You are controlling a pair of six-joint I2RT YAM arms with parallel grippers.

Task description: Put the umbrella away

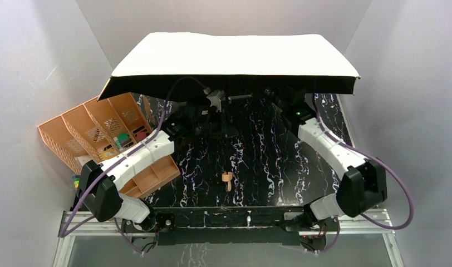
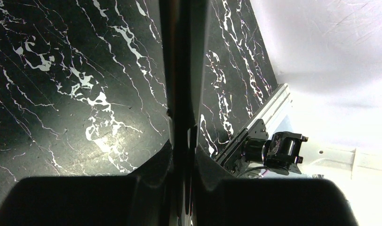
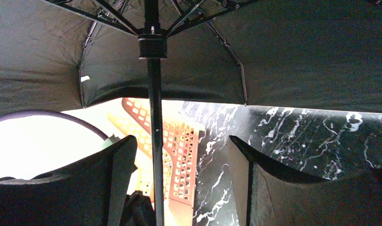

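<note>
Black marbled tabletop lies under the open umbrella. Its shaft is clamped by the left gripper; the right gripper gapes around that shaft, runner just above. Best pinch the runner squarely, then draw it down steadily.

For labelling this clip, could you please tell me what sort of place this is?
Most likely a lab robot test cell, not a home: plain white walls box in a black marbled table, and two robot arms are bolted to a metal rail at its edge.
</note>
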